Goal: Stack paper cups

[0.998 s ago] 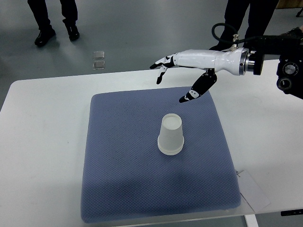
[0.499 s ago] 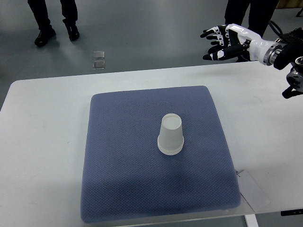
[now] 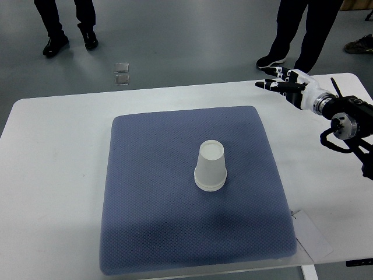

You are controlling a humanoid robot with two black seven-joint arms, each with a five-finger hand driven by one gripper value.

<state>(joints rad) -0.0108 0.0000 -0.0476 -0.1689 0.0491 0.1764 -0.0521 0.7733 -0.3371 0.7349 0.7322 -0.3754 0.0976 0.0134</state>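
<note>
While the upside-down paper cup sits mid-frame on the blue mat (image 3: 151, 204), the right hand (image 3: 285, 86) hovers upper right, fingers apart, empty.

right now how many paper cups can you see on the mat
1 visible: an upside-down paper cup near the middle of the blue mat. It may be a stack with more nested inside; that cannot be told.

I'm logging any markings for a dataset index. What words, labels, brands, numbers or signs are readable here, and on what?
None can be read.
paper cup: upside down on the blue mat, plain white, no print showing.
Paper sheet at the table's near right edge: blank as far as it shows.
Right hand: no legible marking.
</note>
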